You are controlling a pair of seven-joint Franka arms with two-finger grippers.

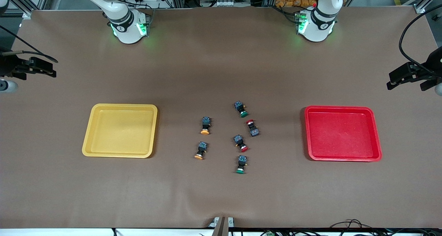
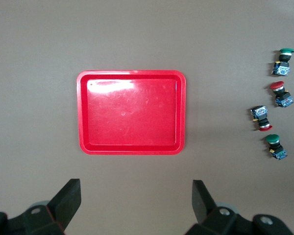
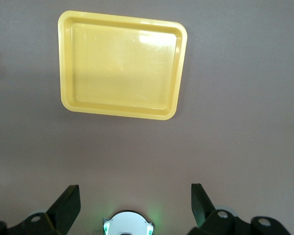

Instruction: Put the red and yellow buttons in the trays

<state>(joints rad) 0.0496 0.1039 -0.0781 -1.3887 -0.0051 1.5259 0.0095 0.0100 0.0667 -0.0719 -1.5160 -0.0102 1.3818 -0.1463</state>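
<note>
Two yellow-capped buttons [image 1: 205,125] [image 1: 200,150] and two red-capped buttons [image 1: 252,127] [image 1: 240,143] lie in the middle of the table, between the trays. The yellow tray [image 1: 119,130] lies toward the right arm's end and holds nothing. The red tray [image 1: 343,133] lies toward the left arm's end and holds nothing. My left gripper [image 1: 392,80] hangs high over the table's edge at the left arm's end, open and empty [image 2: 136,196]. My right gripper [image 1: 51,67] hangs high over the right arm's end, open and empty [image 3: 135,198]. The left wrist view shows the red tray [image 2: 132,74] and both red buttons [image 2: 281,94] [image 2: 261,118]. The right wrist view shows the yellow tray [image 3: 120,113].
Two green-capped buttons [image 1: 240,109] [image 1: 241,164] lie among the others, one farther from the front camera and one nearest it. They also show in the left wrist view [image 2: 283,61] [image 2: 276,146]. The arm bases [image 1: 127,25] [image 1: 316,23] stand at the table's back edge.
</note>
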